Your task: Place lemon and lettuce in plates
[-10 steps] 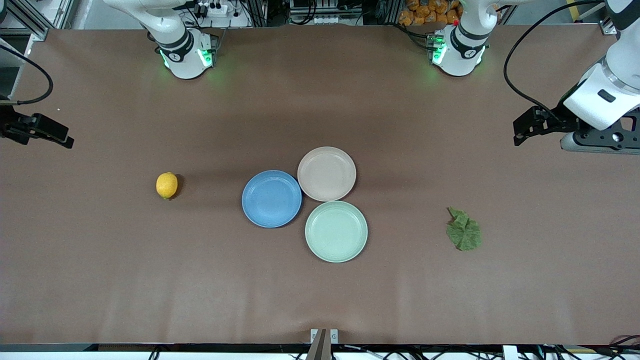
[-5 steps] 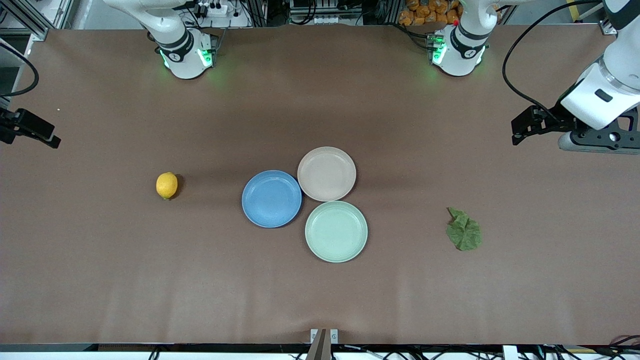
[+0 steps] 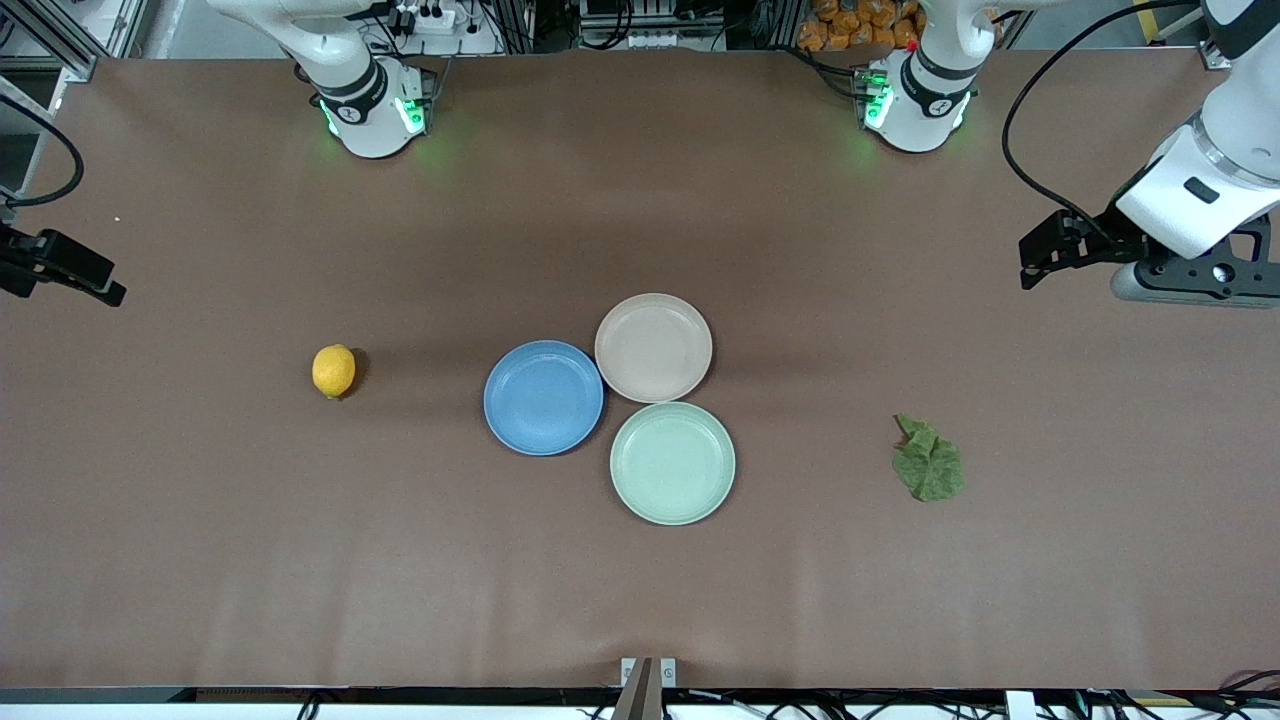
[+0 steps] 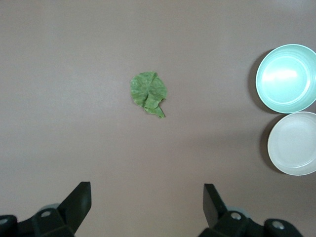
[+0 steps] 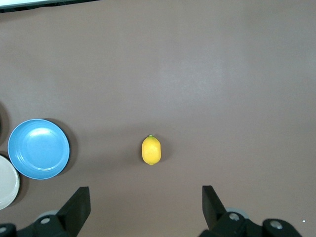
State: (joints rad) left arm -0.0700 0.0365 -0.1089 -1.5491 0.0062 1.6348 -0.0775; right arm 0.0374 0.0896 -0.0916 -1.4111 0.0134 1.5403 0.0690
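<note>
Counting the items on the table (image 3: 200,560), we find three plates, one lemon and one lettuce leaf. The blue plate (image 3: 543,398), the beige-pink plate (image 3: 653,347) and the mint-green plate (image 3: 672,463) touch one another at the table's middle; all three are bare. The lemon (image 3: 333,371) lies toward the right arm's end, well apart from the plates. The lettuce (image 3: 929,461) lies flat toward the left arm's end. The left gripper (image 4: 147,197) hangs over bare table near the lettuce, fingers spread wide, holding nothing. The right gripper (image 5: 145,200) likewise stands open and unloaded over its own end. Compared with one second ago, we see both grippers slightly displaced; every table item is unmoved.
</note>
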